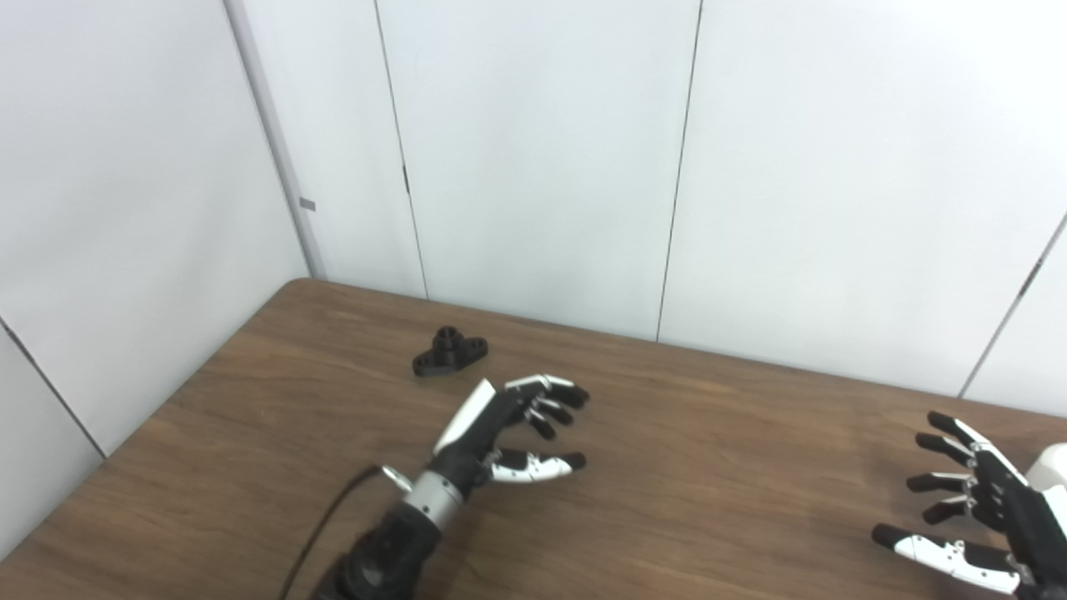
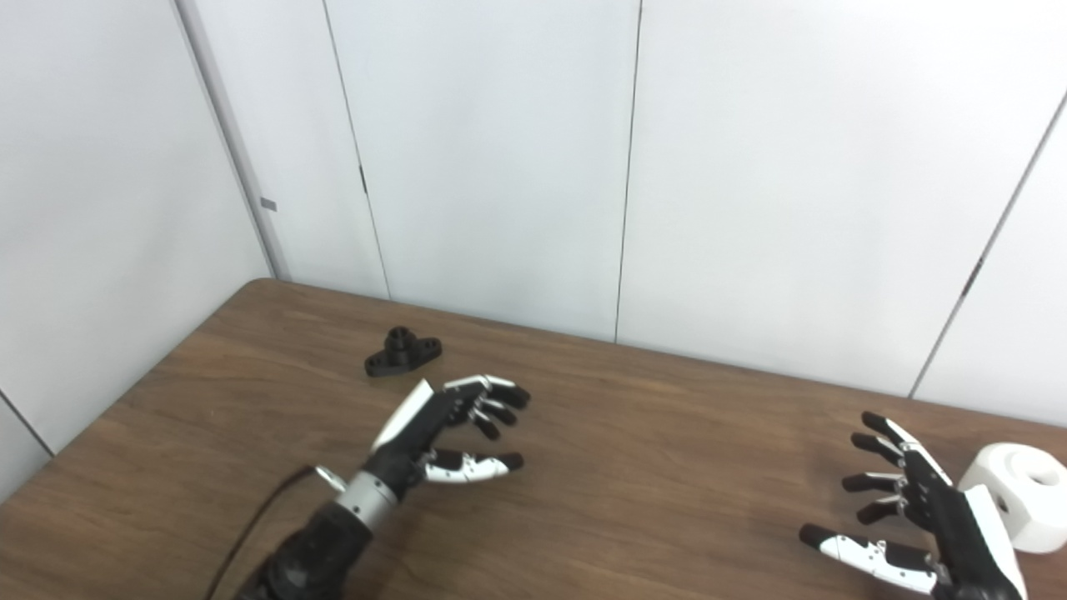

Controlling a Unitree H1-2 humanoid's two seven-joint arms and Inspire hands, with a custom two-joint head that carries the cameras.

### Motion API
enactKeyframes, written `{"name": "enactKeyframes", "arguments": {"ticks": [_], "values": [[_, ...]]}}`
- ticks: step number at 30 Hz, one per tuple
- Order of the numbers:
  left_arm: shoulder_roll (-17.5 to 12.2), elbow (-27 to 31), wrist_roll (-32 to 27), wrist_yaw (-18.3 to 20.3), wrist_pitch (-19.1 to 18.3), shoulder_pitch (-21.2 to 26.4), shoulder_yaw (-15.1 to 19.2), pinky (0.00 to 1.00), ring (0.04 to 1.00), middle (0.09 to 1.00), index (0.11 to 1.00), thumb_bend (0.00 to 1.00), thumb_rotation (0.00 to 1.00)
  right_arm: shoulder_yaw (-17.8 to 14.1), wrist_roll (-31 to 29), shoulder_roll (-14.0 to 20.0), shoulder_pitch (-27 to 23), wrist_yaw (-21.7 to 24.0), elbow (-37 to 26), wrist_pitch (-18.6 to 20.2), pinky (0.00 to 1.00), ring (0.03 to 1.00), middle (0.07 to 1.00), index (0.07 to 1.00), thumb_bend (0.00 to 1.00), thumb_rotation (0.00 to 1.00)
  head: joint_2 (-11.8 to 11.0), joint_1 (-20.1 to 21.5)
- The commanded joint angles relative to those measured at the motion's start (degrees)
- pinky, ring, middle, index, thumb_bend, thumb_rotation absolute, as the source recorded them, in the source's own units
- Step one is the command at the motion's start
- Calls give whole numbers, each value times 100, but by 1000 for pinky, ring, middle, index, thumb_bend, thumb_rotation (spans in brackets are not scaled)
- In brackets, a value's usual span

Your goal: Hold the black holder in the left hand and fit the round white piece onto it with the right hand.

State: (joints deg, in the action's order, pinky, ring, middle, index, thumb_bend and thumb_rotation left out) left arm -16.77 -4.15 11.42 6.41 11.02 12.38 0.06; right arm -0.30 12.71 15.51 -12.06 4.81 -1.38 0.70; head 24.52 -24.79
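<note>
Left hand is spread and holds nothing, near the black holder on the table; right hand, also spread and holding nothing, seems just beside the round white piece; nothing is picked up or fitted yet.

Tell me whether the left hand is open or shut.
Open: the left hand holds nothing, fingers spread above the table, apart from the black holder.

I see bright, even light with no harsh glare. On the table shadows are faint and soft, just beside each hand. The white wall panels look slightly washed out, and fine detail above the table seems mildly soft, perhaps from compression.
</note>
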Motion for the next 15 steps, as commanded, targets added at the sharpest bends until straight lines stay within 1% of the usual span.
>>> {"name": "enactKeyframes", "arguments": {"ticks": [1, 5, 8, 10, 15], "values": [[-157, 308, 42, -77, -36, 342, 110, 540, 676, 751, 719, 643, 0, -71, -73, 116, -226, -9, -152, -119, 456, 642, 823, 871, 671, 171, 1, -1], [-299, 589, 35, -105, -246, 395, 290, 541, 692, 775, 743, 662, 0, -91, -91, 123, -254, -6, -129, -86, 465, 648, 826, 872, 667, 152, -9, -16], [-412, 763, 61, -127, -371, 416, 458, 575, 722, 794, 768, 663, 0, -97, -114, 124, -274, 5, -119, -99, 470, 652, 829, 872, 666, 153, -6, -26], [-469, 845, 171, -199, -492, 418, 575, 604, 743, 810, 777, 676, 0, -95, -111, 132, -284, 5, -111, -113, 473, 649, 829, 873, 664, 146, -7, -29], [-545, 876, 350, -445, -644, 442, 892, 631, 772, 826, 788, 694, 0, -93, -110, 147, -290, 11, -141, -90, 470, 642, 828, 875, 658, 125, 13, -42]]}}
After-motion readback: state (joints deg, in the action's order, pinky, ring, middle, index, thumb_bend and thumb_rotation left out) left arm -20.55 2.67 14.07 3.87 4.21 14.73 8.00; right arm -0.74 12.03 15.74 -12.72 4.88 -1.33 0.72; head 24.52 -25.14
